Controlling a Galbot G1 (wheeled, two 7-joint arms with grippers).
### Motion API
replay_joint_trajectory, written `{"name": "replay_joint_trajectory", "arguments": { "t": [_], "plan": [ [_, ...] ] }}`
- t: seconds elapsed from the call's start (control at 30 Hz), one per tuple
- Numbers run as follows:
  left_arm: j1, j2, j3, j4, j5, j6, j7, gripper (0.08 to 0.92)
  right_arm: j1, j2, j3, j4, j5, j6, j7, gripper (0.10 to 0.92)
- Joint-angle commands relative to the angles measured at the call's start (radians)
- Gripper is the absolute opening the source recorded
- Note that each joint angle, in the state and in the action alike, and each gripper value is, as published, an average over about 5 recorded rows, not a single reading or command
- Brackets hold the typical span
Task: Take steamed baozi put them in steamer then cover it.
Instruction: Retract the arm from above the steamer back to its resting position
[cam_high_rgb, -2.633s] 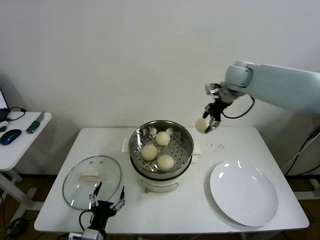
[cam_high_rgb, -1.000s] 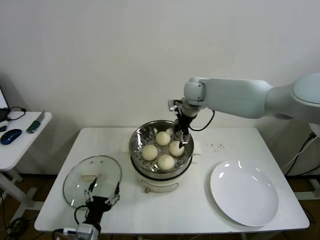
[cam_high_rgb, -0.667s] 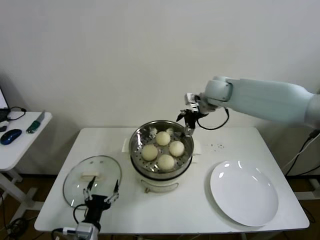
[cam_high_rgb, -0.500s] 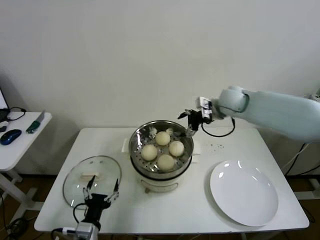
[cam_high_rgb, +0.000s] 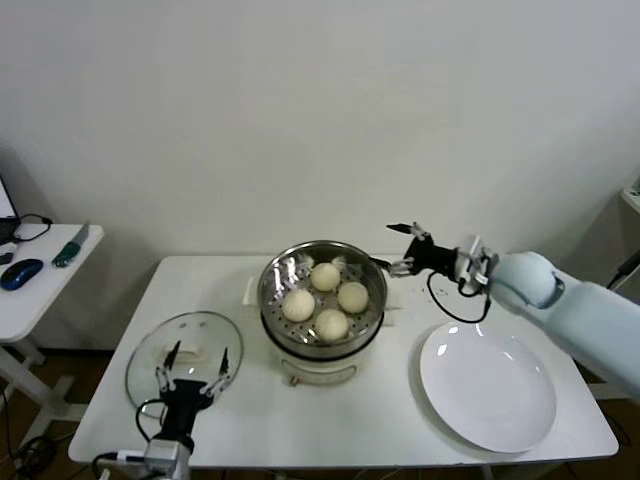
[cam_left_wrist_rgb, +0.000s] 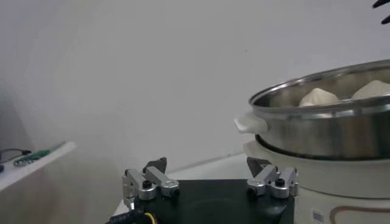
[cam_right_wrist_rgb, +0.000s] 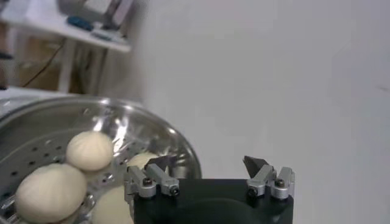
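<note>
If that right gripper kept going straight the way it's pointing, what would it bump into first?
The right gripper is open and points left, level with the steamer top. Going straight, it would likely pass the steamer and meet the wall first, though depth is hard to judge.

- Steamer (cam_high_rgb: 322, 297) at frame centre, on the table (cam_high_rgb: 400, 410).
- Four steamed baozi (cam_high_rgb: 325, 276) inside the steamer, in a cluster.
- Cover (cam_high_rgb: 184, 362) lies flat on the table, lower left, beside the steamer.
- Plate (cam_high_rgb: 487, 385) at lower right, apart from the steamer.
- Left gripper (cam_high_rgb: 190, 366) at bottom left, over the cover's near edge.
- Right gripper (cam_high_rgb: 404, 248) right of centre, just beside the steamer's right rim.
- Side table (cam_high_rgb: 35, 280) at far left edge.
</note>
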Motion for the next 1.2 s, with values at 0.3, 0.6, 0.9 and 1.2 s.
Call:
{"name": "replay_joint_trajectory", "arguments": {
  "t": [0.3,0.6,0.9,1.2],
  "plan": [
    [-0.046,0.051,-0.049,-0.01,0.578,0.106,0.049,0.823,-1.02,0.348,1.089,0.159,-0.168,-0.024,0.148,0.823],
    [-0.071,0.213,-0.053,0.071,1.199,0.165,0.149,0.823,-1.14,0.495,1.173,0.19,-0.23,-0.065,0.132,0.823],
    [-0.151,0.209,-0.021,0.246,1.342,0.203,0.156,0.823,-1.163,0.527,1.188,0.162,-0.291,-0.055,0.116,0.823],
    [-0.219,0.196,-0.014,0.384,1.334,0.184,0.108,0.823,-1.159,0.526,1.188,0.137,-0.31,-0.045,0.117,0.823]
  ]
}}
